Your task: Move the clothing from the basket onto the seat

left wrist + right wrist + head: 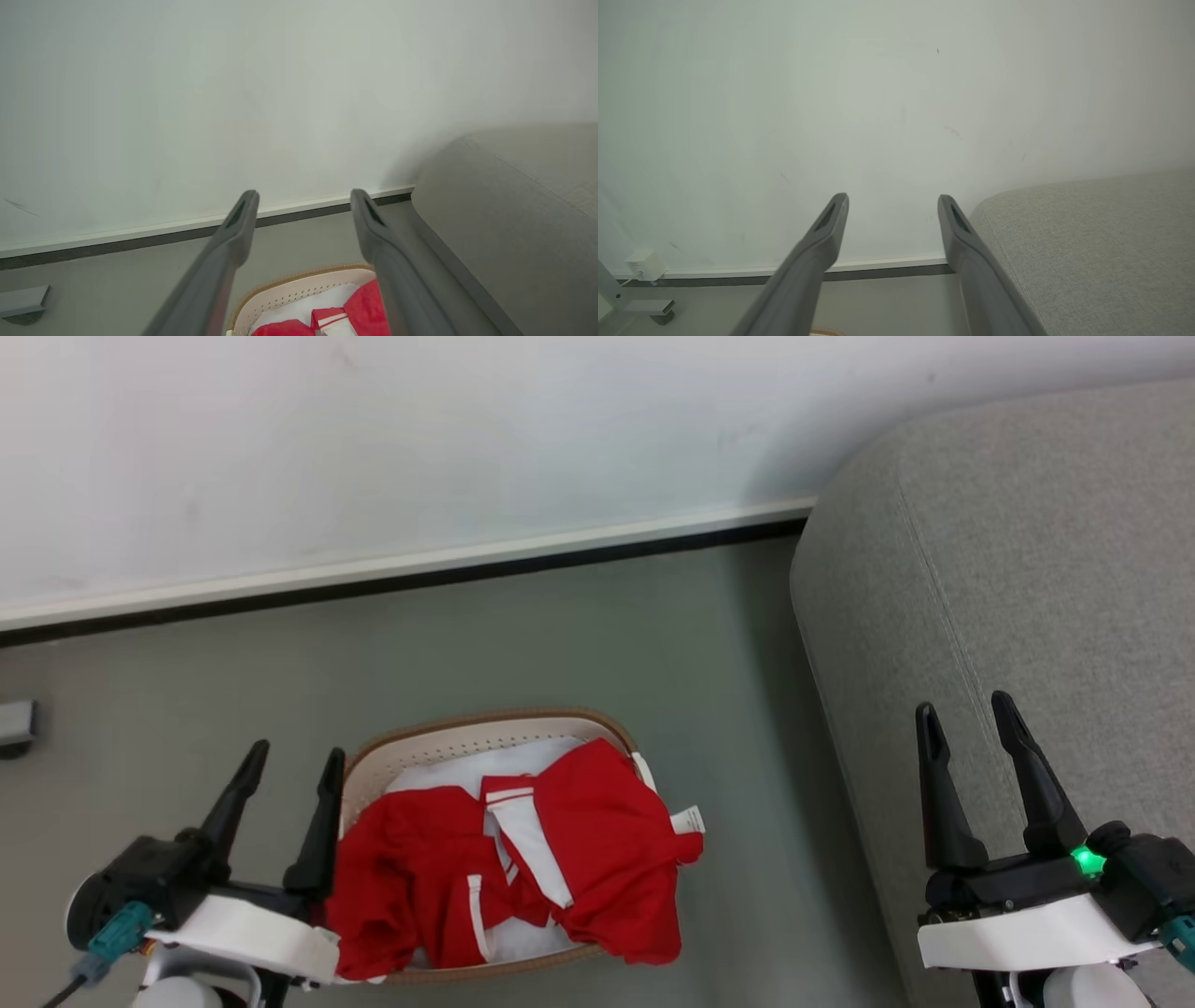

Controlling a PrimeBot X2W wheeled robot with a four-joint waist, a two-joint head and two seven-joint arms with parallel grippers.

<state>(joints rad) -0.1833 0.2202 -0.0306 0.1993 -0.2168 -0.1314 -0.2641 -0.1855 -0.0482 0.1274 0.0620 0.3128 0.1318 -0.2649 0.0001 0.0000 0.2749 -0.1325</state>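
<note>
The red clothing (560, 859) with white bands lies heaped in the cream basket (448, 739) on the floor, one piece draped over the basket's right rim. My left gripper (291, 758) stands open just left of the basket, holding nothing. Over the grey seat (1027, 569) at the right, my right gripper (966, 709) is open and holds nothing. The left wrist view looks past my open left gripper (303, 196) at the basket (289, 291), the clothing (369, 303) and the seat (514, 210). My open right gripper (893, 200) is beside the seat (1087, 252) in the right wrist view.
A white wall with a baseboard (420, 565) runs behind the basket. A white lining cloth (504, 761) lies under the clothing. A small grey fixture (17, 723) sits on the floor at far left. Grey floor (607, 644) lies between basket, wall and seat.
</note>
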